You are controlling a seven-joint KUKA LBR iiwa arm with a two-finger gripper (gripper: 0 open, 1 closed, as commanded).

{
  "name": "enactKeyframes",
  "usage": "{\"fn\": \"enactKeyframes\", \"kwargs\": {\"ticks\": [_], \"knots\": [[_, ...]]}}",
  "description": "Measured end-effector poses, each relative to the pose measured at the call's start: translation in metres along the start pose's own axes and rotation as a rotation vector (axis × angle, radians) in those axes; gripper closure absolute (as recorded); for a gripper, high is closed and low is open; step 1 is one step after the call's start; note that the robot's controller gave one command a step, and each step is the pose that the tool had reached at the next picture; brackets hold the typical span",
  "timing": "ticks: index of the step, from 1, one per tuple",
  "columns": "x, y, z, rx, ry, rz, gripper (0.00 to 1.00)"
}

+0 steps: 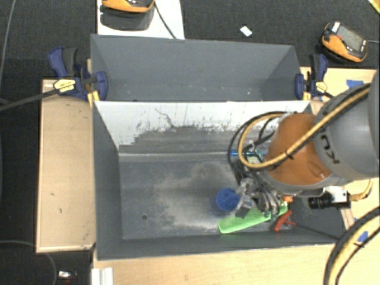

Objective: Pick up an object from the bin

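Where the arm reaches in from the right, its gripper [256, 199] hangs low over the near right part of the grey metal bin [148, 159], beneath the orange wrist cover [297, 153]. Three small things lie close together there. A blue round piece [225, 199] sits on the floor just left of the gripper, so close that contact cannot be ruled out. A bright green elongated piece [240, 223] lies flat just on the near-wall side of the gripper, its right end running under it. A small red piece [284, 221] lies beside that end. Whether the gripper is released or clenched cannot be told.
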State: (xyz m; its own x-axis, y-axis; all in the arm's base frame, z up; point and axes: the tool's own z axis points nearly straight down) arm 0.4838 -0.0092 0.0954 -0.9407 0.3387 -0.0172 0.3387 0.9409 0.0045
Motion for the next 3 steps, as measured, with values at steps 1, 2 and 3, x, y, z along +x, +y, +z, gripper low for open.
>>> {"fn": "enactKeyframes", "kwargs": {"ticks": [1,2,3], "knots": [[-0.001,0.0,-0.031,-0.001,-0.003,-0.002,1.0],[-0.002,0.001,-0.054,-0.002,-0.006,-0.005,1.0],[-0.002,0.0,-0.072,-0.001,-0.004,-0.008,1.0]]}}
